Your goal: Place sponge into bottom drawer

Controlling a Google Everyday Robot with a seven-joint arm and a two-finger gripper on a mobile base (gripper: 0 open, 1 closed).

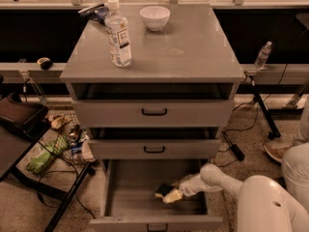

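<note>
The bottom drawer [133, 207] of the grey cabinet is pulled out, a wide shallow tray with a small black handle at its front edge. The sponge [164, 190], dark green on top with a yellow body, is inside the drawer toward its right side. My gripper [173, 194] reaches into the drawer from the right and is at the sponge. The white arm runs back to the lower right. The two upper drawers are closed.
On the cabinet top [193, 52] stand a water bottle [118, 33], a white bowl [155, 17] and a dark packet [94, 11]. A black stand and clutter [53, 149] lie on the floor at left. A person's shoe [277, 151] is at right.
</note>
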